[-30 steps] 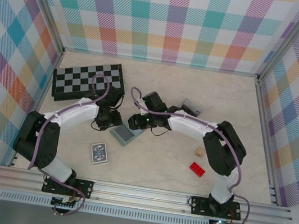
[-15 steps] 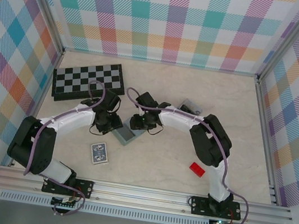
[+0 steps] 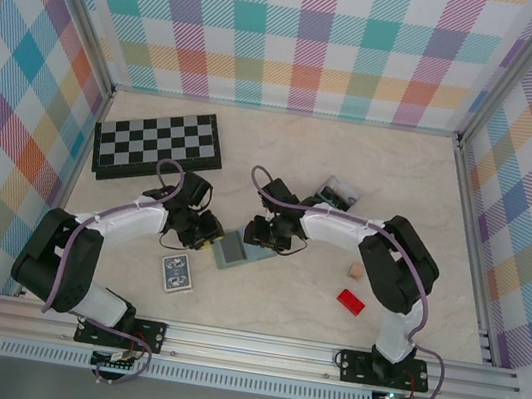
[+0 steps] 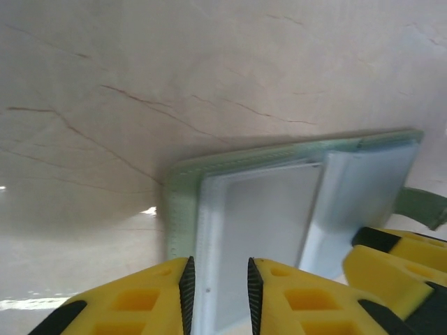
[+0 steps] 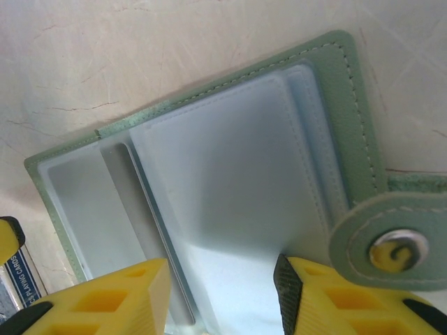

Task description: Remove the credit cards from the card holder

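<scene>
pale marbled table [image 3: 401, 180], plaid walls [image 3: 311, 45]; l gripper [image 4: 218, 273] narrow, grip unclear, r gripper [image 5: 222, 279] part shut on card holder [image 5: 230, 160].

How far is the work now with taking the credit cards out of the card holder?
Done: the card holder lies open on the table. In hand: the left pincer stands open at one edge of the holder, and the right pincer is down on it, part shut, holding it in place. Left: the credit cards sit inside their slots; none lies out on the table, so every card has yet to be pulled.
</scene>
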Robot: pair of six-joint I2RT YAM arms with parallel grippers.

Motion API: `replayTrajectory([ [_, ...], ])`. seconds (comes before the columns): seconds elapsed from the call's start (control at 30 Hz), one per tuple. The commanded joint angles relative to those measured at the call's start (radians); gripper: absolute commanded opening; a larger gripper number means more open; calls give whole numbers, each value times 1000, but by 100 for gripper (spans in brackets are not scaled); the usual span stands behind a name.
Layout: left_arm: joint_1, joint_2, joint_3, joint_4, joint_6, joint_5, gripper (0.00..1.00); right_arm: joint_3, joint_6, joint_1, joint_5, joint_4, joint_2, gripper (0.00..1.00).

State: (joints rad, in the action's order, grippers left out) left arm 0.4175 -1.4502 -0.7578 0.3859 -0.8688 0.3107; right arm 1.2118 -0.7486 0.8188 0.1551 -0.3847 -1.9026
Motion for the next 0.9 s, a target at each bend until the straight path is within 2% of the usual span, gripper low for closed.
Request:
replayTrajectory([
  [0.0, 4, -19, 4, -39, -14, 50, 28, 15, -19, -1, 19, -33, 6, 46],
  [0.17, 4, -47, 2, -37, -10, 48, 28, 7, -19, -1, 23, -37, -11, 45],
  [0.4, 4, -76, -2, -42, -7, 45, 34, 5, -15, -1, 20, -40, -16, 45],
  [0.7, 4, -86, -5, -60, -1, 62, 28, 3, -15, -1, 23, -38, -24, 45],
  [0.87, 4, -93, -6, -65, 2, 68, 28, 3, -15, -2, 26, -40, -29, 45],
])
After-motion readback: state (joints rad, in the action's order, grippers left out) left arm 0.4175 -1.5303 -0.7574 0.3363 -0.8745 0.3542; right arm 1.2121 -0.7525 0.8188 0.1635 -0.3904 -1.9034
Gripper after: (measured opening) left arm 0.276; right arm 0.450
